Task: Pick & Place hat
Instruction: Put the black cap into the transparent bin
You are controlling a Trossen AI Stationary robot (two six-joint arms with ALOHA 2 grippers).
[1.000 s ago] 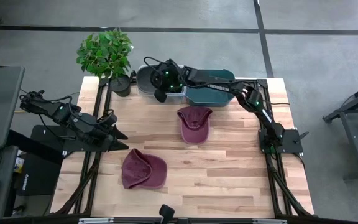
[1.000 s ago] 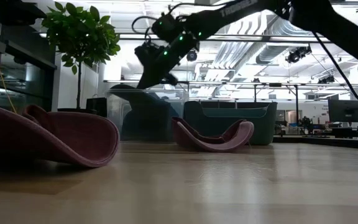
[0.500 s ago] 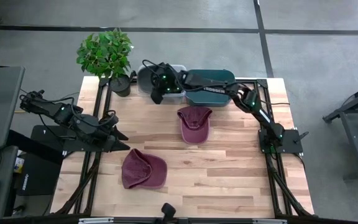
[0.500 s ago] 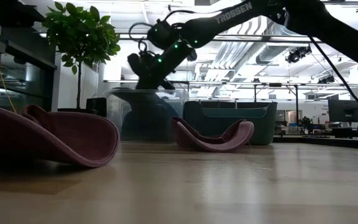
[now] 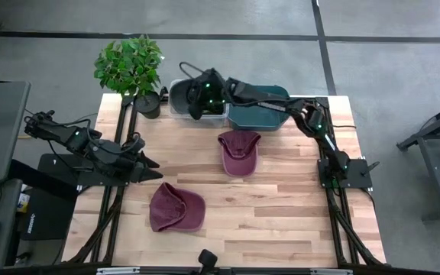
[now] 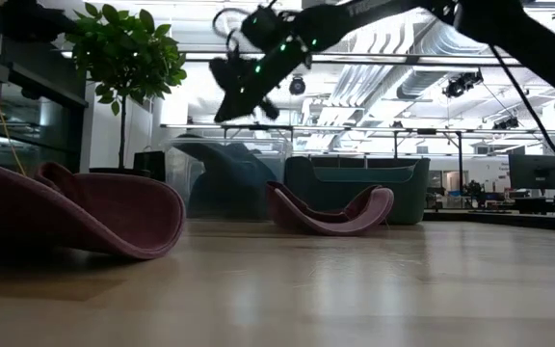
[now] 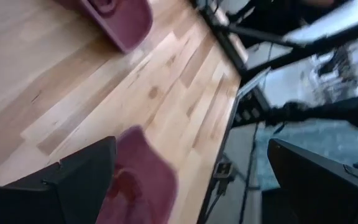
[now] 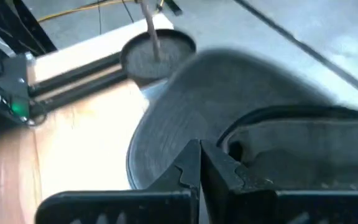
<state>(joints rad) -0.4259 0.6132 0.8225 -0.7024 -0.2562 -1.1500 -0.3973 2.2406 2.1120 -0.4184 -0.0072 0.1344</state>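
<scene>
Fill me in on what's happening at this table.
A two-armed robot is sorting hats. The right gripper, shut and empty, hangs over the grey bin at the table's far edge, where a dark hat lies. Two maroon hats lie on the table. The left gripper waits open at the left side.

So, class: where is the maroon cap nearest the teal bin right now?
In the high view, the upturned maroon cap lies mid-table, just in front of the teal bin, apart from it.
</scene>
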